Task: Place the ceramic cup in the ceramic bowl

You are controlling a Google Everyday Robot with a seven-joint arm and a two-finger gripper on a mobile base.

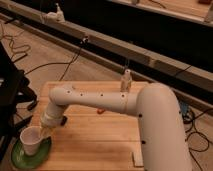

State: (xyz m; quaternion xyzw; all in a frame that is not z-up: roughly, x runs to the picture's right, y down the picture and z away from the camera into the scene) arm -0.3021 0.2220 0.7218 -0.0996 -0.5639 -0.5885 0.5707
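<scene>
**Cup parked over the green bowl, arm stretched right across the table**

So here's what we've got. The white arm [115, 102] reaches from the lower right across the wooden table [95, 135] to the near left corner. The gripper [44, 131] sits at the end of it, right up against the ceramic cup [31, 141]. We honestly can't tell from this angle whether it's clamped on the cup or let go, since the wrist hides that part.

The cup itself is upright, mouth open to the top, and it's sitting within the outline of the ceramic bowl [30, 157], toward the back of it. Whether its base actually touches the bowl we can't say. The bowl is at the table's front left corner, green rim showing around the cup.

Other bits: a small orange thing [100, 111] lies mid-table just below the arm, a slim white bottle [126, 80] stands at the far edge, and cables [30, 60] trail over the floor behind.
</scene>
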